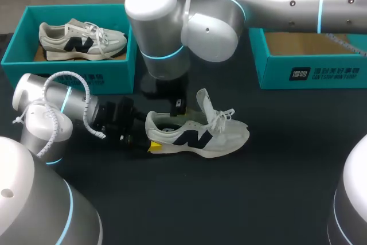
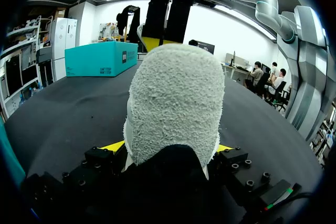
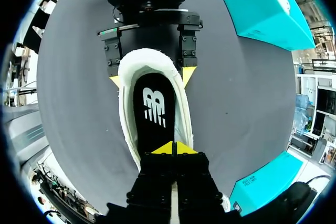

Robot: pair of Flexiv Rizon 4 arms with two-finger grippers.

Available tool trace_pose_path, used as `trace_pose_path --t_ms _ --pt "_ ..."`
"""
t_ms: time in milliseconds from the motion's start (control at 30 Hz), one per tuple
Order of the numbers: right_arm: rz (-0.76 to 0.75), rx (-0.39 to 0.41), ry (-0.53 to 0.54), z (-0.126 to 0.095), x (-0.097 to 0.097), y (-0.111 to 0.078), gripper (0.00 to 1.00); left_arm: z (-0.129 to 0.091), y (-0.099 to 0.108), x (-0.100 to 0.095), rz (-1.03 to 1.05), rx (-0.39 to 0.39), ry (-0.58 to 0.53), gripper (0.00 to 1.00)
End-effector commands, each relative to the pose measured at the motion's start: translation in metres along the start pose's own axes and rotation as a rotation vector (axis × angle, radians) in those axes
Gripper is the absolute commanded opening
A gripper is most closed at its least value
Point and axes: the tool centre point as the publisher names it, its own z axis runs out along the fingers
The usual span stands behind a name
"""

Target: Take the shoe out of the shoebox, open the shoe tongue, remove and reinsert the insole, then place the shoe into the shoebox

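A white and grey shoe (image 1: pixel 198 135) with a dark logo lies on the black table, toe to the right, its tongue (image 1: pixel 203 102) standing up. My left gripper (image 1: pixel 150 136) is shut on the heel, one yellow tip on each side; the left wrist view shows the fuzzy heel (image 2: pixel 176 103) filling the gap between its fingers (image 2: pixel 113 146). My right arm reaches in from the right over the shoe. Its gripper (image 3: pixel 172 148) is shut, tips together, above the shoe's opening over the black insole (image 3: pixel 153 106). I see nothing held between those tips.
A teal shoebox (image 1: pixel 69 80) at the back left holds a second, similar shoe (image 1: pixel 80 39). Another teal box (image 1: pixel 312 73) stands at the back right, and what I can see of its inside is empty. Bare black tabletop lies in front of the shoe.
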Motion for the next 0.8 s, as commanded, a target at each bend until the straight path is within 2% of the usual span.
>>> trace_pose_path --t_ms 33,433,800 --pt "0.002 -0.01 0.003 0.005 0.002 -0.003 0.0 0.002 0.003 0.001 0.0 -0.003 0.001 0.0" --pt "-0.009 0.032 0.058 0.031 0.003 -0.013 0.0 0.002 0.003 0.001 0.0 -0.003 0.001 0.0" --pt "-0.022 0.043 0.093 0.027 0.025 -0.021 0.0 0.002 0.003 0.001 0.0 -0.003 0.001 0.0"
